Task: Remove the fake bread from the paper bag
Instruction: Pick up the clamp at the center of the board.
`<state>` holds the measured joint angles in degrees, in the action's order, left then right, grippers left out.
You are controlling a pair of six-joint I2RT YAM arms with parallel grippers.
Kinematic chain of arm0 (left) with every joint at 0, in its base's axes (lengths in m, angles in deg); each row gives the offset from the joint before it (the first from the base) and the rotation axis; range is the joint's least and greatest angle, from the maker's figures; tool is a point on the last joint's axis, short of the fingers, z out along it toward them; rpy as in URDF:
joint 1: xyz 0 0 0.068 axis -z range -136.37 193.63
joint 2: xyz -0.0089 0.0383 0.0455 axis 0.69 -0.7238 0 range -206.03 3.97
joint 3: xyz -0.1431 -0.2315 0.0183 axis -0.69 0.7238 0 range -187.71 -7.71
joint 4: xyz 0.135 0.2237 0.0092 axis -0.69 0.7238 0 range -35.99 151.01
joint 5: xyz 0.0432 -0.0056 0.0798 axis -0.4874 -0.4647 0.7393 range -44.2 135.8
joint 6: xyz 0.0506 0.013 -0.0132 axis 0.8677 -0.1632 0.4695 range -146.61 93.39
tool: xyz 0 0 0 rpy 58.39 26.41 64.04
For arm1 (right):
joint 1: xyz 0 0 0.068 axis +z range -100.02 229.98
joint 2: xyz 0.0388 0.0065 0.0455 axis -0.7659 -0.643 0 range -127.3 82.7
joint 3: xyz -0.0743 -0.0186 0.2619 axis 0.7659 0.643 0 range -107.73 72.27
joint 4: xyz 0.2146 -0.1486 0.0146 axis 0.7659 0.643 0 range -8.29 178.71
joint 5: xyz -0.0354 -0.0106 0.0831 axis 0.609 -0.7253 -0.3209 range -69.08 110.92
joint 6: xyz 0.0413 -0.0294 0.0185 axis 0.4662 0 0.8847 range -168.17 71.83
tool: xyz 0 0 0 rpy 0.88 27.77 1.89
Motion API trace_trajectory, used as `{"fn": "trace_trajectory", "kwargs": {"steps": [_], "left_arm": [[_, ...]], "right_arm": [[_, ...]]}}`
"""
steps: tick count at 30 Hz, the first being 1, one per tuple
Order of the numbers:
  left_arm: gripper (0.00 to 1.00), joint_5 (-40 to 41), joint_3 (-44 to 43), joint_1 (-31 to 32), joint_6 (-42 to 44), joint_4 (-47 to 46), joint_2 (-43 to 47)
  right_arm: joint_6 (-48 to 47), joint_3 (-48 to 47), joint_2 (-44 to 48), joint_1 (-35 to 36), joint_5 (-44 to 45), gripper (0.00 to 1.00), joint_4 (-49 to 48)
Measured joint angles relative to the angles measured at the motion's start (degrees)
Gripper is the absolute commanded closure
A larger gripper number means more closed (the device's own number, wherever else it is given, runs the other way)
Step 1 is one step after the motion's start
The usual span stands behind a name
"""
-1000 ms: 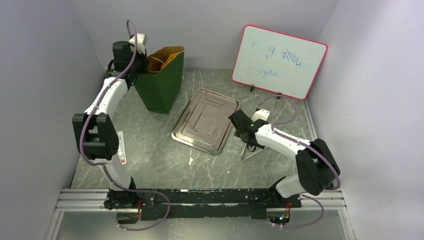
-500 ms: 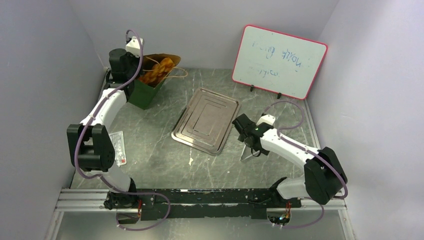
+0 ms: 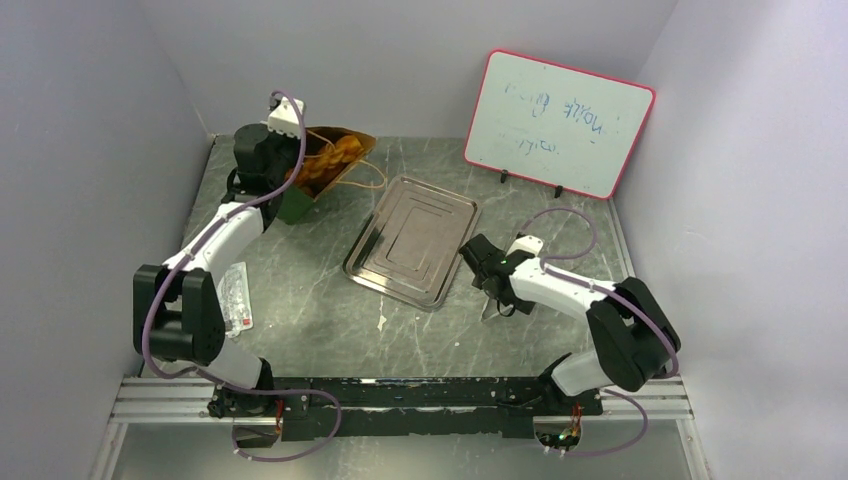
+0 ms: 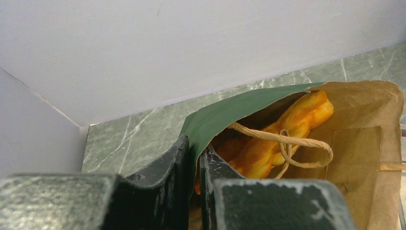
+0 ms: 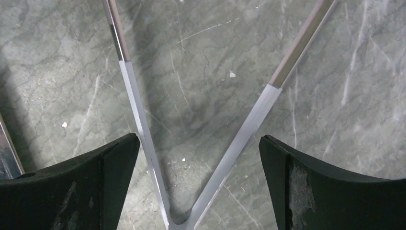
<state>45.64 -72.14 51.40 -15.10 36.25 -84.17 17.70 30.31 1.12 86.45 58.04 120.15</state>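
The paper bag (image 3: 296, 206) is tipped over at the far left corner of the table (image 3: 310, 320), with its mouth turned toward the metal tray (image 3: 412, 240). The fake bread (image 3: 335, 155) is seen lying inside the mouth, not yet out. The bag's green wall is pinched flat between the closed jaws of the left gripper (image 4: 196, 158).

The step in hand is judged to be emptying the bag by tilt. The pinch should be kept firm and the closed end raised slowly, so that the bread is slid over the brown rim rather than flung. The twisted handle (image 4: 287, 143) is draped across the loaf (a likely snag), so a slight shake may be called for. The right gripper (image 5: 197, 143) is held low with its jaws spread wide and nothing between them. It is poised over a pair of metal tongs (image 5: 139, 110) lying on the table just beside the tray.

The writing on the whiteboard (image 3: 558, 122) cannot be read. The bag's base is hidden behind the left arm in the top view. Whether one loaf or several are inside cannot be told, since the lower end is cut off by the fingers. Whether the tongs are touched cannot be made out.
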Motion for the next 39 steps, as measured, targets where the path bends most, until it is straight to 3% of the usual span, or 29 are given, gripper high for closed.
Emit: {"fn": "trace_trajectory", "kwargs": {"steps": [9, 13, 21, 26, 39], "left_arm": [[0.93, 1.0, 3.5, 0.3, -1.0, -2.6, 1.9], [0.93, 1.2, 4.6, 0.4, -1.5, -3.5, 2.3], [0.93, 1.2, 6.8, 0.4, -2.8, -3.4, 3.3], [0.93, 1.2, 8.9, 0.7, -4.6, -3.3, 5.6], [0.93, 2.0, 13.3, 6.9, -11.3, -3.1, 10.3]], "right_arm": [[0.0, 2.2, -2.0, 0.0, 0.6, 0.02, -4.3], [-0.1, 3.7, -2.0, 0.0, 2.1, 0.18, -8.2], [-1.0, 4.8, -2.0, 0.0, 3.7, 0.30, -11.9], [-3.0, 6.5, 0.0, 0.0, 3.3, 0.45, -12.7], [-9.6, 10.3, 17.5, 1.6, 0.8, 0.47, -10.0]]}}
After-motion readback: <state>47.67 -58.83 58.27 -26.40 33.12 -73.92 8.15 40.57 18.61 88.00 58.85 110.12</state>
